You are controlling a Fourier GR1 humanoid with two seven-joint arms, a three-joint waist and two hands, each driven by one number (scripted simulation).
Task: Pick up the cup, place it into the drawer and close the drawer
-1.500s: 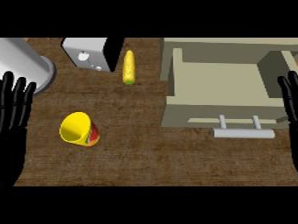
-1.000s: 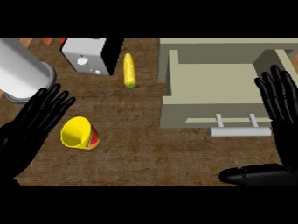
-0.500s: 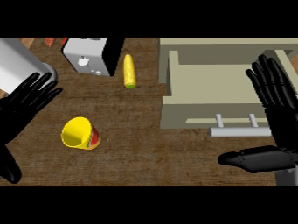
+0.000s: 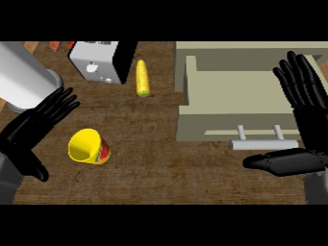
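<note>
A yellow cup [image 4: 88,147] with a red and green side stands upright on the brown counter, its mouth facing up. My left hand [image 4: 33,129] is open just left of it, fingers straight and pointing up right, not touching it. The beige drawer [image 4: 230,96] stands pulled open at the right, its grey handle [image 4: 264,143] at the front. My right hand [image 4: 315,120] is open over the drawer's right side, fingers up, thumb stretched left below the handle.
A yellow corn cob [image 4: 143,78] lies between a white and black appliance [image 4: 101,61] and the drawer. A large grey cylinder [image 4: 14,77] slants in at the upper left, just above my left hand.
Both hands have come inward from the view's edges. The left hand has swung toward the cup and lowered slightly; the right has moved over the drawer's right side with the thumb spread out.
</note>
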